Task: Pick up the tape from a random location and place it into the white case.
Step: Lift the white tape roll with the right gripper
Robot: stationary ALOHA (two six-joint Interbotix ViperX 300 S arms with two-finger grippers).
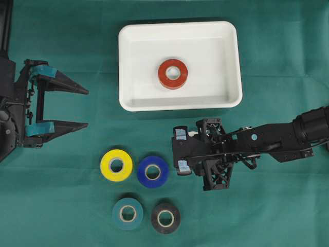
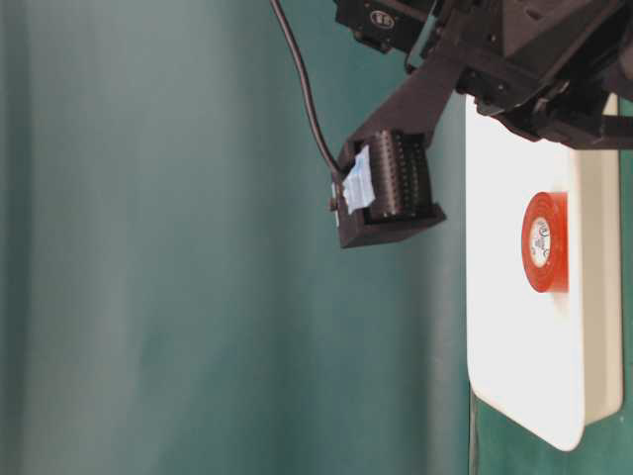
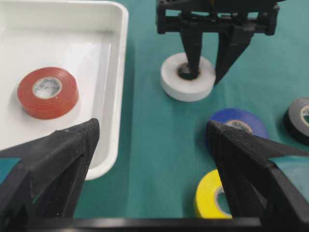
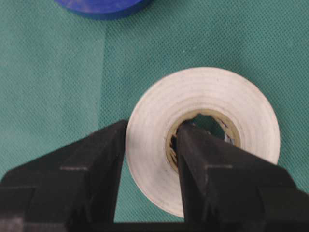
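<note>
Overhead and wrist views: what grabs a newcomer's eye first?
The right tool is shut on a white tape roll, one finger in its core and one outside, just below the white case, where a red tape roll already lies. Below and to the left sit yellow, blue, teal and black rolls, while the left tool stands wide open at the left edge.

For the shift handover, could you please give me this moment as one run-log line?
right gripper: shut on white tape, one finger in core | left gripper: open, idle | white case: holds red tape
</note>
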